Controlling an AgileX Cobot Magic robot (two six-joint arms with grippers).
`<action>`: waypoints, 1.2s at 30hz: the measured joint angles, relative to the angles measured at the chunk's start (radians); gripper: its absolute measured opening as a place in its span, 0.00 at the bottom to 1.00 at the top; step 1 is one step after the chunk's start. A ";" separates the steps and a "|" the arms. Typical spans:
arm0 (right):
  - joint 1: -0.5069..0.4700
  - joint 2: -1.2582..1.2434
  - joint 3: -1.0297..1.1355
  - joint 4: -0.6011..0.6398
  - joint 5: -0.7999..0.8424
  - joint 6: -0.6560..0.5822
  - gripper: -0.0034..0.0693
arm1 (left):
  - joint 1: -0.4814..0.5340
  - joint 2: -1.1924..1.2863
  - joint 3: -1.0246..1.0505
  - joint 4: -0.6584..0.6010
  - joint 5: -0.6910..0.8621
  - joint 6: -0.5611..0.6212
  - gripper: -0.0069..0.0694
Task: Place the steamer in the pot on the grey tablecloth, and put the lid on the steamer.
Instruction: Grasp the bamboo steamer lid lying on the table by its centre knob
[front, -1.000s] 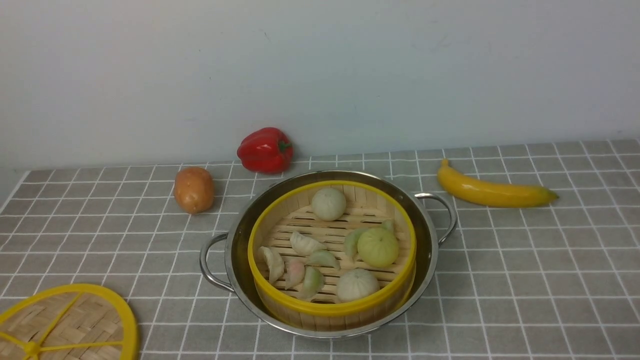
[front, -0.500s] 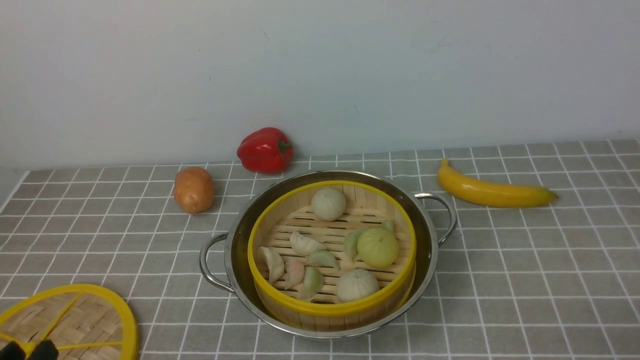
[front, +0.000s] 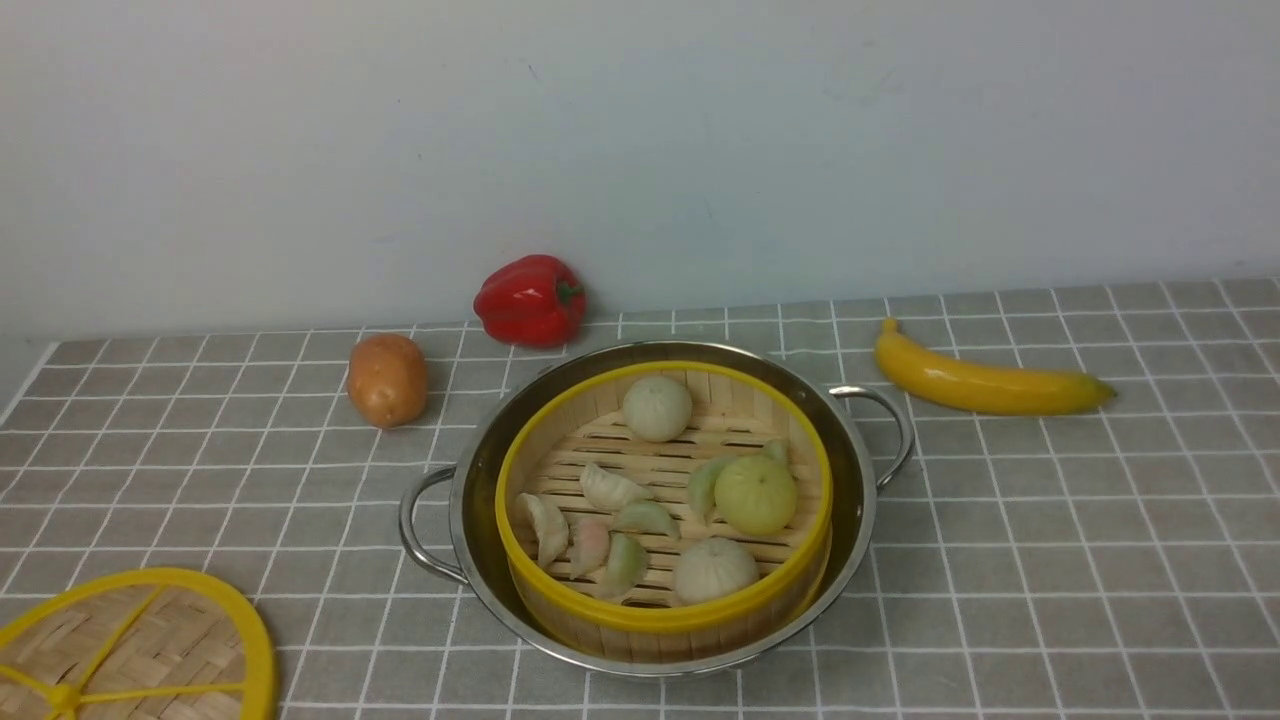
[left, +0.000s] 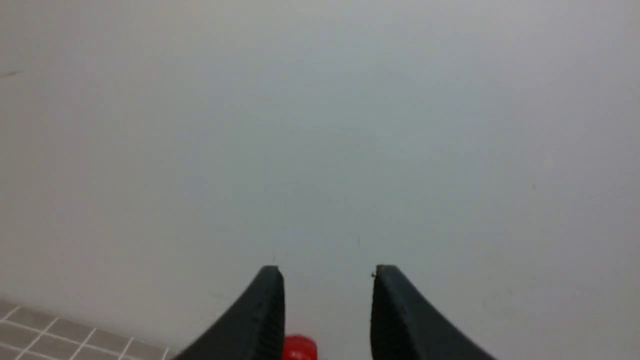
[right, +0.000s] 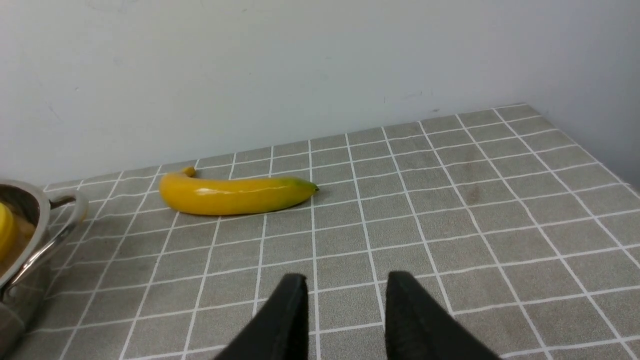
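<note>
Lid of flat woven bamboo (front: 140, 645), yellow-rimmed, seems light and stiff, best pinched at its raised rim; left hand (left: 327, 272) and right hand (right: 345, 280) are each parted, empty.

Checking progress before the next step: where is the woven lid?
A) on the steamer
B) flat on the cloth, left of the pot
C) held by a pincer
B: the lid lies on the cloth at the near left, apart from the pot; the steamer is uncovered.

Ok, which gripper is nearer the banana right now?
Right. The right gripper faces the banana across the grey tablecloth; the left gripper points at the wall and red pepper.
</note>
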 joint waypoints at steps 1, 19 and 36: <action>0.000 0.000 0.000 0.000 0.000 0.000 0.38 | 0.000 0.019 -0.052 0.029 0.124 0.015 0.41; 0.000 0.000 0.000 0.004 0.000 0.001 0.38 | 0.005 0.900 -0.460 0.694 0.945 -0.138 0.40; 0.000 0.000 0.000 0.004 -0.001 0.001 0.38 | 0.196 1.401 -0.460 0.655 0.578 -0.180 0.41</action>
